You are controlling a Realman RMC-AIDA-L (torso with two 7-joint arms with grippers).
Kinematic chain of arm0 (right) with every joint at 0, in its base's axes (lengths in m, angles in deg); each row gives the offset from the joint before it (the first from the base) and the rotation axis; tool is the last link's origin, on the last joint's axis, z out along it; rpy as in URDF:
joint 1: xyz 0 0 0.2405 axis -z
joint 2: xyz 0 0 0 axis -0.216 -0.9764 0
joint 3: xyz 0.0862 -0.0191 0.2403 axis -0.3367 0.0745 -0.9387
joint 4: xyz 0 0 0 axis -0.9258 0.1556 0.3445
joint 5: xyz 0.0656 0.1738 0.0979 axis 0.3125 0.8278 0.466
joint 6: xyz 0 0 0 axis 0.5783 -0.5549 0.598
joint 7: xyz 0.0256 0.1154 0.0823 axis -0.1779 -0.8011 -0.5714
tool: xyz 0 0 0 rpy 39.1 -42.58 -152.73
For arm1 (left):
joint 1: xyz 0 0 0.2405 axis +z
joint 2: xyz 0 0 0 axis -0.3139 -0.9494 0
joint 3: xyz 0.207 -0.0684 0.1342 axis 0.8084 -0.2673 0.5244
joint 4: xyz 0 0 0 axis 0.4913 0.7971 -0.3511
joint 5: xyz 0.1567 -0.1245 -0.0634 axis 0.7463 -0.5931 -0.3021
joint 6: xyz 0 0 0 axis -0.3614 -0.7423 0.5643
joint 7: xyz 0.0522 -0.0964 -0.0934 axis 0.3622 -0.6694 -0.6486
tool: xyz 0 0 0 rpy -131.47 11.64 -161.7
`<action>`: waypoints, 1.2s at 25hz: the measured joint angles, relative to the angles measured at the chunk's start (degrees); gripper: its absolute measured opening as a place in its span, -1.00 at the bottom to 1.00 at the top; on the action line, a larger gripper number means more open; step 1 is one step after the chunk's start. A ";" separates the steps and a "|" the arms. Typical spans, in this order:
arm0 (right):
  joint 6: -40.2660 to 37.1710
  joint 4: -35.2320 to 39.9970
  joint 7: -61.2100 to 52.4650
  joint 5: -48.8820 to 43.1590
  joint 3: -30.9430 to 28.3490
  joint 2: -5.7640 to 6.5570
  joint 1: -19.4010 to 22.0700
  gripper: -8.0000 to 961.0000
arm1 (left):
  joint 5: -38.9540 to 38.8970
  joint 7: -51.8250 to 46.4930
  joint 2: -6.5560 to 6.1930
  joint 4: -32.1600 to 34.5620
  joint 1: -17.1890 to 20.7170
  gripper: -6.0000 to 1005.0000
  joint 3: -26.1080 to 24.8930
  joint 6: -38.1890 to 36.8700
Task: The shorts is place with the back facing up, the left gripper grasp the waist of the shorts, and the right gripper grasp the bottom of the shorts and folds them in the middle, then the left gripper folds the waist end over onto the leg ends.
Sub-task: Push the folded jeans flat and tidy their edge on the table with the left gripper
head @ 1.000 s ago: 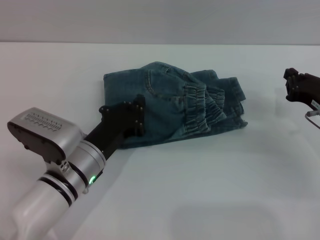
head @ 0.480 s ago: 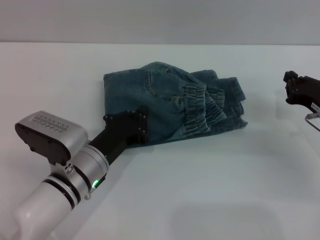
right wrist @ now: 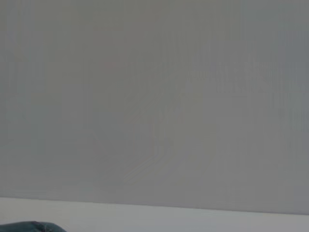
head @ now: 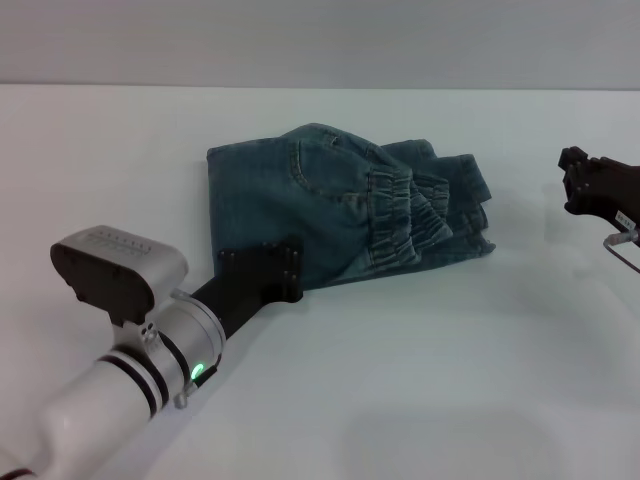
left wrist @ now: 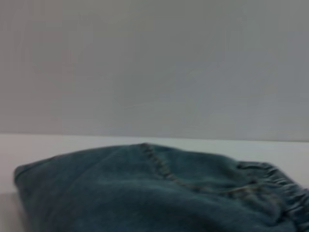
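The blue denim shorts (head: 340, 205) lie folded in a compact bundle on the white table (head: 420, 360), with the gathered elastic hems (head: 410, 215) stacked toward the right. My left gripper (head: 268, 276) is low at the bundle's near left corner, just at the cloth's edge. The left wrist view shows the shorts (left wrist: 145, 193) close in front, lying flat. My right gripper (head: 578, 182) hovers off to the right of the shorts, well apart from them. A sliver of the shorts (right wrist: 29, 226) shows in the right wrist view.
Bare white table (head: 120, 150) surrounds the shorts on every side. A thin metal piece (head: 622, 240) shows under the right arm at the picture's edge.
My left gripper has come down at the shorts' near edge. The shorts stayed put. The right gripper shifted slightly left.
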 joint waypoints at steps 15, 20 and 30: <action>3.26 0.19 0.07 0.29 0.48 -0.19 0.49 -0.71 | 0.09 -5.44 -0.36 7.23 -7.66 -0.87 -0.94 1.25; 3.45 0.22 0.18 0.27 0.14 -0.16 0.60 -0.71 | 0.19 -2.98 -0.33 6.99 -7.63 -0.87 -1.52 -1.27; 4.03 -0.08 0.22 0.30 0.20 -0.10 0.88 -0.70 | 0.35 -2.44 -0.67 0.98 -3.45 -0.85 -1.48 -0.79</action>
